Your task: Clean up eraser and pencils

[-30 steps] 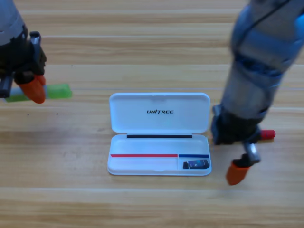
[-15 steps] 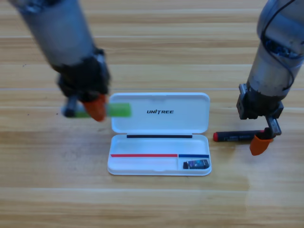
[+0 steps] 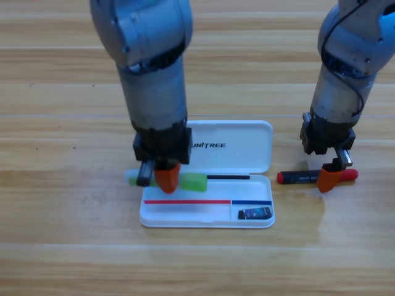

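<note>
- I am viewing the wooden table (image 3: 62,246) from above; it is filling the whole picture, its planks running left to right.
- I am seeing the left arm (image 3: 151,74) coming down from the top edge, left of centre, and reaching to the rear left part of the white case (image 3: 247,161).
- I am seeing the right arm (image 3: 345,74) coming in from the upper right corner and ending over the table just right of the case.
- The case is lying open in the middle of the table, its lid folded back flat and its tray toward the near edge.
- The left gripper (image 3: 162,177) is pointing down over the rear left edge of the tray and is clamping the green pencil (image 3: 194,182). This pencil is a pale green stick lying crosswise, one end sticking out past the case's left side, the other over the tray.
- The right gripper (image 3: 330,176) is hanging over the black pencil (image 3: 299,177); I cannot tell whether it is gripping it or merely touching it.
- The black pencil is a thick black printed barrel with red ends, lying crosswise on the table just right of the tray.
- The eraser (image 3: 255,213) is a small black block, lying in the tray's small right compartment.
</note>
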Action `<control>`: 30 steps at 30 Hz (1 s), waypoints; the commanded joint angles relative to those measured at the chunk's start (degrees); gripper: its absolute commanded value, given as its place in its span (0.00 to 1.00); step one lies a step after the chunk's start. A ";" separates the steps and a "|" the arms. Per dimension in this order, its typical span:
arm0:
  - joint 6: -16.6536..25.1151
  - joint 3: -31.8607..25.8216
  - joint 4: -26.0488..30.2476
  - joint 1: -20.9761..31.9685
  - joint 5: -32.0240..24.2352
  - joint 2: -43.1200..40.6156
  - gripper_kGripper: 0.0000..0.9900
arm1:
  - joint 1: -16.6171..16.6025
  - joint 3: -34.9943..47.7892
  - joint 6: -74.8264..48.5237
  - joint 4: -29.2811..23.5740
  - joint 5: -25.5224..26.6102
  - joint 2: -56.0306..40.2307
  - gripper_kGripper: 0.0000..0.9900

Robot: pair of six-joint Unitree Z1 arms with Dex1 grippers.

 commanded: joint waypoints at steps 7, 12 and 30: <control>-0.48 -2.25 -0.95 -2.21 -1.27 6.83 0.00 | -1.54 -0.02 -2.75 -1.62 2.32 4.75 0.02; -0.48 -3.13 -1.13 -2.30 -1.62 8.06 0.00 | -1.54 0.15 -2.66 -1.53 2.41 4.75 0.00; -1.27 -5.33 -0.86 -2.21 -2.23 10.79 0.00 | 0.39 4.37 0.15 3.22 2.85 -6.94 0.00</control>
